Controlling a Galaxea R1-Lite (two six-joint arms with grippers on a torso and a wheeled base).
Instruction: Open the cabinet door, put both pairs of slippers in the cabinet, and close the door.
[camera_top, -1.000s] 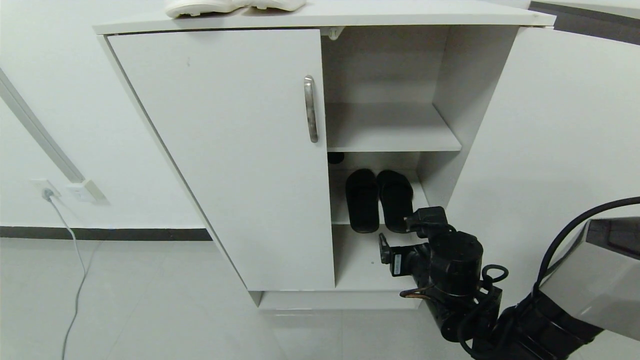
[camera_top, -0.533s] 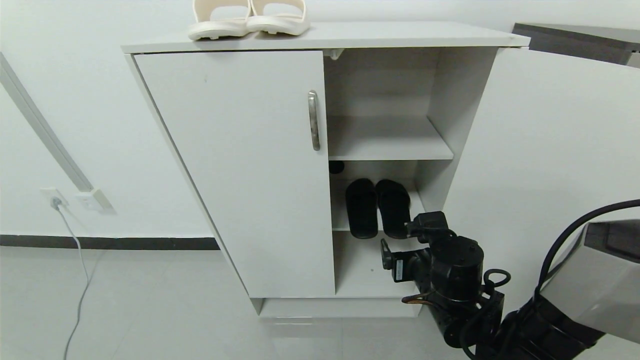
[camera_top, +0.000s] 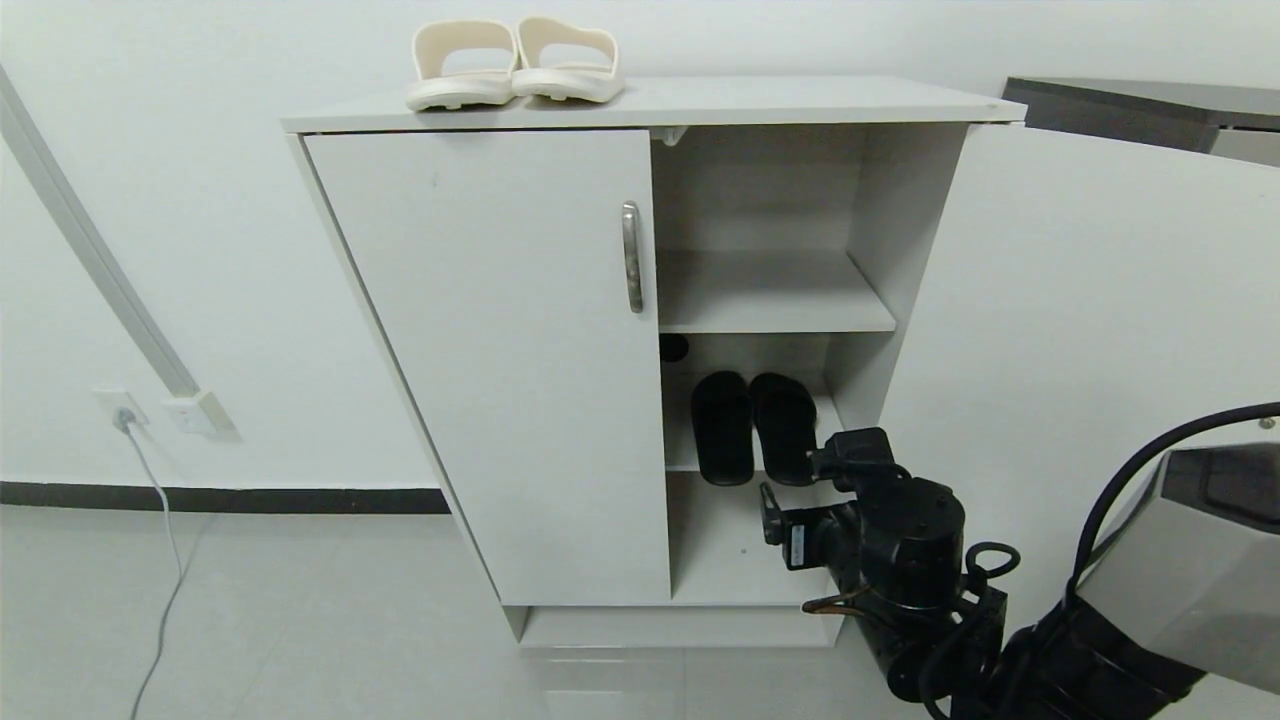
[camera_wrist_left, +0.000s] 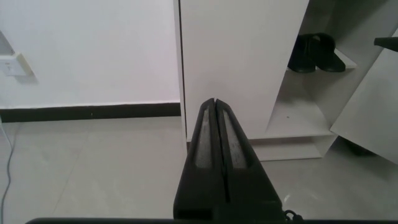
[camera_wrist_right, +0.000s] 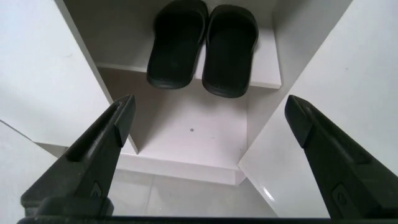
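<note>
We find black slippers (camera_top: 755, 425) shelved inside the cabinet (camera_top: 480, 350); right tool (camera_wrist_right: 209, 104) wide, empty. Next, we judge: fetch cream slippers (camera_top: 515, 62) atop it.

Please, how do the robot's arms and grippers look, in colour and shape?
The right arm has a black cylindrical wrist with a small white label, looped black cables and a silver-grey shell. The right gripper has two long black tapering fingers. The left gripper is black too, with grey pads.

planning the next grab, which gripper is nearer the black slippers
Right. The right gripper hangs open just before the black slippers; the left gripper, shut, is much farther back.
</note>
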